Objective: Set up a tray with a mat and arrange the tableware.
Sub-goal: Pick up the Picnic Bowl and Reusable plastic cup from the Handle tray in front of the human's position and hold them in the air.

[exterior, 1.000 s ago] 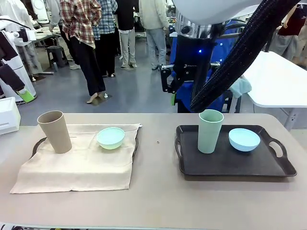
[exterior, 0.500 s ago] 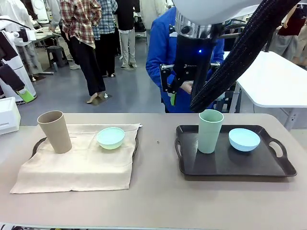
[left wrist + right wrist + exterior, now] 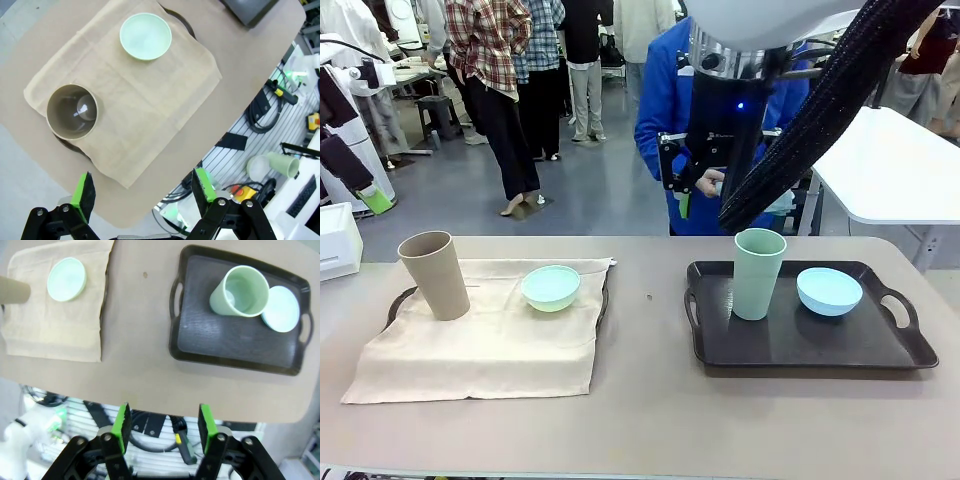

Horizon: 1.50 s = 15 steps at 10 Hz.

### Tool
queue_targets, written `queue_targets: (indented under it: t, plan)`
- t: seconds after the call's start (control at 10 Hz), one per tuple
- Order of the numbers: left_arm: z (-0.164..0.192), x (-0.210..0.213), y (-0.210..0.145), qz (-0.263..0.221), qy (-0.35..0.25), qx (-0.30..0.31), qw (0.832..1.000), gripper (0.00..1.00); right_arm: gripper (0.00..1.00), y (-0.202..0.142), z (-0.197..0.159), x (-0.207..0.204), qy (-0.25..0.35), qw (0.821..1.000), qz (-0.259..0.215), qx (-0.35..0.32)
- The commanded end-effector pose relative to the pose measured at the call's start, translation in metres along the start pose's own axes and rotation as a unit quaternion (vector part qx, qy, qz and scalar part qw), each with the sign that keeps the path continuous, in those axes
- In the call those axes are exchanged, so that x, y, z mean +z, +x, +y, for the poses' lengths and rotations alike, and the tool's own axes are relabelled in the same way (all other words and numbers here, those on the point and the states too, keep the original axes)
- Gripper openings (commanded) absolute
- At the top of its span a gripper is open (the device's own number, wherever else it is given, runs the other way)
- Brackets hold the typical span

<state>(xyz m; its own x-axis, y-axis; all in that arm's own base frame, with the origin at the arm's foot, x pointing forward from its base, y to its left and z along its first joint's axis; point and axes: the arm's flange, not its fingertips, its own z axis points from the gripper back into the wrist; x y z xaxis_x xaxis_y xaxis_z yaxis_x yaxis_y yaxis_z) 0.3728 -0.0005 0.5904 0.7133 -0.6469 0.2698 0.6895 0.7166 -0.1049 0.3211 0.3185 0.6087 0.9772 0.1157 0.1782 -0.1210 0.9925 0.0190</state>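
Left of the black tray (image 3: 800, 345), the mat (image 3: 480, 340) covers a second tray (image 3: 397, 305) and carries the tan cup (image 3: 433, 275) and mint bowl (image 3: 551, 287). The black tray holds the green cup (image 3: 758, 273) and blue bowl (image 3: 829, 291) but has no mat, so the task looks about half done. Both cups stand mouth-up, the tan one leaning. The left tool (image 3: 142, 187) and right tool (image 3: 164, 420) hang high over the desk (image 3: 650, 420), spread wide and empty.

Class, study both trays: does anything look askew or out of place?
Yes. The beige cloth mat lies crooked on the left tray, spilling over its near edge onto the table. The tall tan matte cup on it leans, seemingly perched over the tray's rim. The right black tray has no mat.
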Motion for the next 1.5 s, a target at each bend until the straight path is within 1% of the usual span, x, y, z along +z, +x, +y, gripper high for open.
queue_targets:
  t: [0.0, 0.1, 0.2, 0.3, 0.4, 0.6, 0.7, 0.8, 0.9, 1.0, 1.1, 1.2, 1.3, 1.4]
  plan:
    - [-0.008, -0.010, 0.003, -0.005, 0.045, 0.068, 0.997, 1.00, 0.70, -0.001, -0.040, -0.007, 0.017, 1.000, -0.003, -0.026]
    - [-0.010, -0.007, 0.002, -0.014, 0.048, 0.092, 0.995, 1.00, 0.70, -0.001, -0.071, -0.009, 0.036, 0.998, -0.006, -0.050]
    - [-0.006, -0.002, -0.002, -0.026, 0.011, 0.104, 0.994, 1.00, 0.70, -0.003, -0.108, -0.010, 0.072, 0.995, -0.014, -0.074]
    - [0.005, 0.001, -0.008, -0.049, -0.030, 0.127, 0.990, 1.00, 0.70, -0.007, -0.147, -0.009, 0.107, 0.990, -0.022, -0.091]
    - [0.016, 0.003, -0.014, -0.068, -0.071, 0.149, 0.984, 1.00, 0.70, -0.010, -0.178, -0.007, 0.132, 0.986, -0.026, -0.093]
    - [0.044, 0.011, -0.028, -0.094, -0.171, 0.171, 0.966, 1.00, 0.70, -0.014, -0.233, -0.001, 0.207, 0.972, -0.046, -0.102]
    - [0.065, 0.013, -0.037, -0.114, -0.246, 0.189, 0.944, 1.00, 0.70, -0.018, -0.259, -0.001, 0.256, 0.958, -0.065, -0.114]
    - [0.081, 0.020, -0.046, -0.145, -0.288, 0.209, 0.923, 1.00, 0.70, -0.023, -0.278, -0.006, 0.315, 0.937, -0.081, -0.127]
    - [0.093, 0.029, -0.057, -0.187, -0.314, 0.232, 0.902, 1.00, 0.70, -0.030, -0.294, -0.013, 0.359, 0.917, -0.095, -0.145]
    - [0.104, 0.038, -0.073, -0.217, -0.323, 0.254, 0.886, 1.00, 0.70, -0.036, -0.305, -0.020, 0.390, 0.901, -0.104, -0.160]
    - [0.116, 0.049, -0.096, -0.243, -0.326, 0.277, 0.871, 1.00, 0.70, -0.046, -0.318, -0.025, 0.407, 0.887, -0.117, -0.182]
    - [0.124, 0.051, -0.115, -0.259, -0.329, 0.289, 0.861, 1.00, 0.70, -0.053, -0.324, -0.025, 0.382, 0.895, -0.113, -0.202]
    - [0.124, 0.053, -0.126, -0.262, -0.327, 0.276, 0.865, 1.00, 0.70, -0.034, -0.316, -0.010, 0.382, 0.901, -0.098, -0.179]
    - [0.120, 0.048, -0.108, -0.242, -0.325, 0.277, 0.871, 1.00, 0.70, -0.034, -0.316, -0.010, 0.382, 0.901, -0.098, -0.179]
